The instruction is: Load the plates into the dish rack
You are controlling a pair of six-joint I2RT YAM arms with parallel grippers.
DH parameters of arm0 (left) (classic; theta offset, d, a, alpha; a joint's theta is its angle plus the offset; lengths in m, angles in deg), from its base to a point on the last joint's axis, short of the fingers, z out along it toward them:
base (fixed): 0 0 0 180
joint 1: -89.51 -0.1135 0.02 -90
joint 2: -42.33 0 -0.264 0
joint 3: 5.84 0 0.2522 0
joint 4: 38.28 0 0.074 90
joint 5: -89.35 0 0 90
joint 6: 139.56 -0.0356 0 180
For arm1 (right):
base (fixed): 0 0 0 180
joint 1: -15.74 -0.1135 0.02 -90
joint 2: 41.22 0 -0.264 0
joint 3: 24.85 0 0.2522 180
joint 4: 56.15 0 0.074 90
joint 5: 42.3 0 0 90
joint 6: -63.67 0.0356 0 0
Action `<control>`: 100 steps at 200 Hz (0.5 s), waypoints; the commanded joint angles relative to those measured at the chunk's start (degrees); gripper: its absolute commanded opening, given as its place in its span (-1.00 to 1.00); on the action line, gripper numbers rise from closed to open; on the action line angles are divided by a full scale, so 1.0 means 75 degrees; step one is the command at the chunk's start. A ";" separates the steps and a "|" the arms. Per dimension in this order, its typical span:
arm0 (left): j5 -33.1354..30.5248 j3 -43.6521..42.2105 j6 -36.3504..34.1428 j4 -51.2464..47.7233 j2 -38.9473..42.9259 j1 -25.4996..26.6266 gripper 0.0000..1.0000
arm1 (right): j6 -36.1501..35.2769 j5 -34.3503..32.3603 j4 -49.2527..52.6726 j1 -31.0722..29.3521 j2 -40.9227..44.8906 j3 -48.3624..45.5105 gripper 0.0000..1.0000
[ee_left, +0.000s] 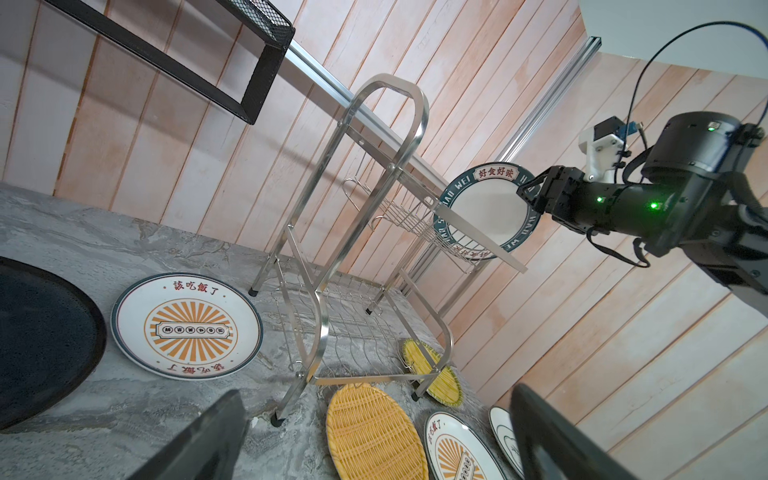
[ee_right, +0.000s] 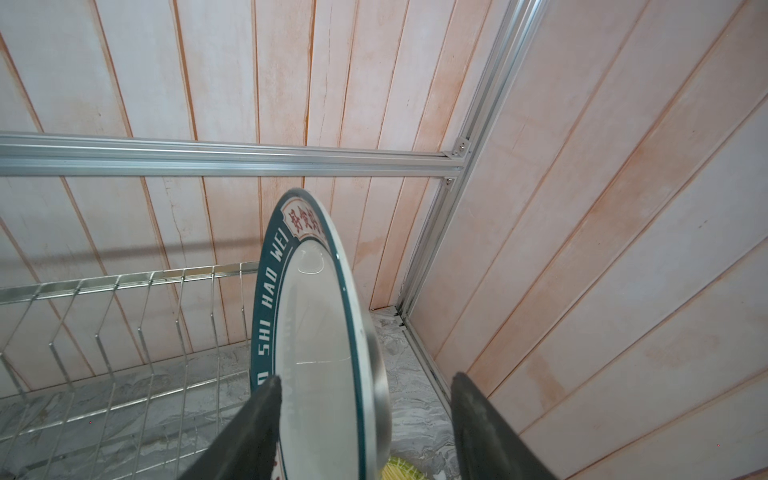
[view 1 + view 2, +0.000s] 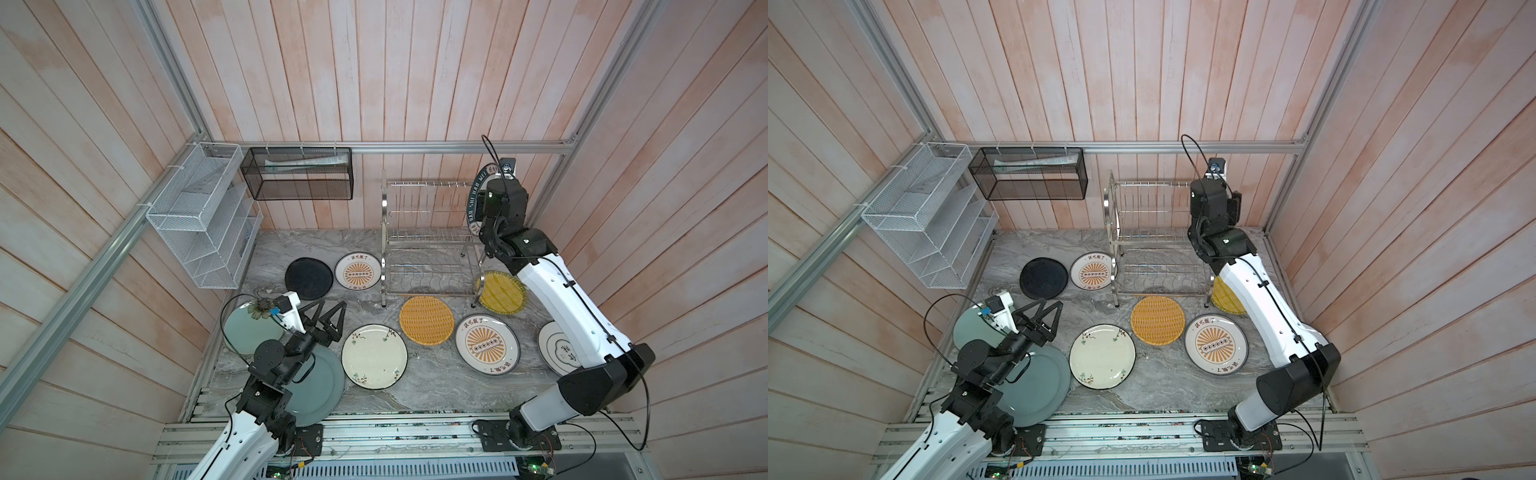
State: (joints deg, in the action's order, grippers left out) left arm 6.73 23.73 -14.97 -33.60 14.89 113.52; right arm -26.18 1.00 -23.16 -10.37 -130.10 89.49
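While the teal-rimmed plate [image 2: 320,353] stands upright in the dish rack [image 2: 137,279], right fingers [image 2: 253,428] straddle it, spread apart

The left arm [image 3: 239,442] and right arm [image 3: 557,291] each pair white shells with black drum-shaped joints, thin black cables [image 3: 647,397] looping alongside. The left pincer [image 3: 331,304] has black triangular fingers [image 1: 199,444]; green lights [image 1: 653,205] glow on the right arm's wrist.

A teal-rimmed plate [image 3: 474,199] stands upright in the dish rack [image 3: 383,241].
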 commanded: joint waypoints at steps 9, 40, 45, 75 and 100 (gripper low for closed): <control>-0.0072 -0.0045 0.0051 -0.0042 -0.0010 -0.0014 1.00 | 0.0150 0.0198 0.0142 0.0024 0.0306 0.0247 0.55; -0.0074 0.0023 0.0087 -0.0170 -0.0012 -0.0024 1.00 | 0.0390 0.0510 0.0237 0.0024 0.0575 0.0235 0.77; -0.0072 0.0042 0.0089 -0.0212 -0.0011 -0.0018 1.00 | 0.0438 0.0576 0.0244 0.0024 0.0648 0.0219 0.79; -0.0102 0.0137 0.0131 -0.0442 -0.0025 -0.0017 1.00 | 0.0762 0.1101 0.0261 0.0024 0.1175 0.0010 0.91; -0.0134 0.0262 0.0199 -0.0720 -0.0020 -0.0017 1.00 | 0.1157 0.1685 0.0333 0.0010 0.1729 -0.0313 0.95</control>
State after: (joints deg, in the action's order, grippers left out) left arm 6.34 23.78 -14.10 -36.40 14.78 113.52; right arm -21.51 8.41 -21.48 -10.37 -121.44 89.05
